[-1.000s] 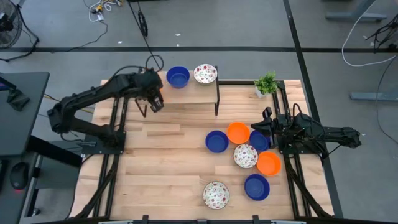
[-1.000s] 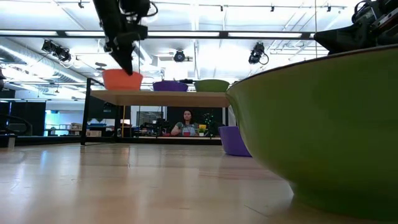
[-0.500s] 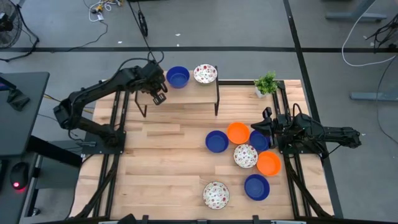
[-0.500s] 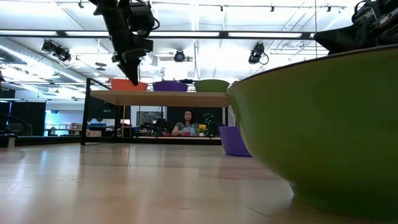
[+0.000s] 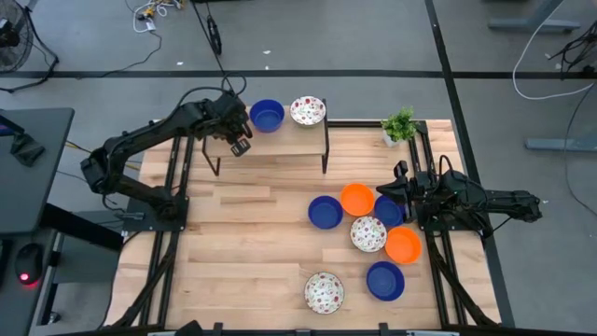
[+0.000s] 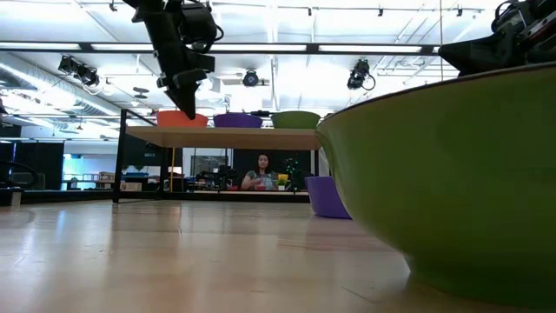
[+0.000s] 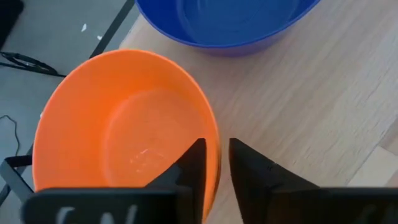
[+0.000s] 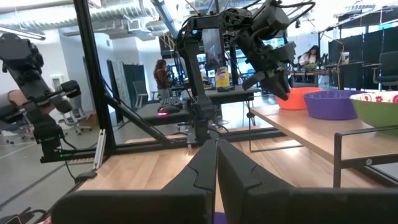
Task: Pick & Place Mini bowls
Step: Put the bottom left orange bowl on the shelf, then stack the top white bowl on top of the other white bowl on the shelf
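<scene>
Orange mini bowl (image 7: pixel 124 130), plain glossy inside, rim between left gripper's opening fingers

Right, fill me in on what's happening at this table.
The left gripper is at the raised shelf at the table's far edge, its fingers letting go of the rim of an orange mini bowl that sits on the shelf beside a blue bowl and a speckled bowl. Seven more mini bowls lie on the table, clustered around the right gripper. The right arm waits there, fingers shut on nothing.
</scene>
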Motion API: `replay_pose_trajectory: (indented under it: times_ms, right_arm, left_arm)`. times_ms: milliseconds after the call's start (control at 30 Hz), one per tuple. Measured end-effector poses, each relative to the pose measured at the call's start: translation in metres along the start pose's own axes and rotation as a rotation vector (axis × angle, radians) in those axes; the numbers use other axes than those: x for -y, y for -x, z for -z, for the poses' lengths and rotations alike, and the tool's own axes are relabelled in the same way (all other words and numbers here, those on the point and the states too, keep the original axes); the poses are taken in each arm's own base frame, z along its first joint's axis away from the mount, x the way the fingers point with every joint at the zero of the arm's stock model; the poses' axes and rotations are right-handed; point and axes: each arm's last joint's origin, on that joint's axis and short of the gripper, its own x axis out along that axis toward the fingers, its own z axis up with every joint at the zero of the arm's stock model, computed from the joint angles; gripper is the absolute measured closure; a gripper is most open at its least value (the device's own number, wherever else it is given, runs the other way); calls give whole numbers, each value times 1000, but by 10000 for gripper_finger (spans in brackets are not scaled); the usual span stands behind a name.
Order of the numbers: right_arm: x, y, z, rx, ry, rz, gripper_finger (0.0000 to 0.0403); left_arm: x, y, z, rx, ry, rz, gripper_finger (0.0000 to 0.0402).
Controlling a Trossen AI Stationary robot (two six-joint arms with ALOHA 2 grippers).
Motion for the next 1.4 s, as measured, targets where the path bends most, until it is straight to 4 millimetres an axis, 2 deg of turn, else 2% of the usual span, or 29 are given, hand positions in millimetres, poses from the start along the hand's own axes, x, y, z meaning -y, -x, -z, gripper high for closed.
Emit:
replay_pose_trajectory:
  times_ms: [133,267,433,533,600,700,800,933,1033,1233,1400]
  right_arm:
    - [0,0,0,0,0,0,385]
    - [0,0,0,0,0,0,385]
    - [0,0,0,0,0,0,385]
    - [0,0,0,0,0,0,385]
    - [0,0,0,0,0,0,385]
    - [0,0,0,0,0,0,385]
    - [0,0,0,5,0,-1,385]
    - [-1,0,-9,98,4,-11,385]
    - [-2,1,-17,178,-80,-29,385]
    - [-9,-1,-22,199,-143,-172,388]
    - [-13,-16,-6,6,-178,-98,390]
  left_arm:
    - [-1,5,1,17,25,0,281]
    - [-3,20,3,72,64,43,255]
    - [0,47,12,205,80,128,245]
    - [10,62,23,353,66,180,250]
    - [20,69,31,478,58,239,256]
    - [42,69,51,625,27,353,266]
    - [68,61,72,715,-22,452,275]
    - [103,45,99,793,-64,541,287]
    - [127,37,118,852,-61,589,295]
    - [161,34,152,966,12,608,314]
    - [180,28,170,931,85,520,330]
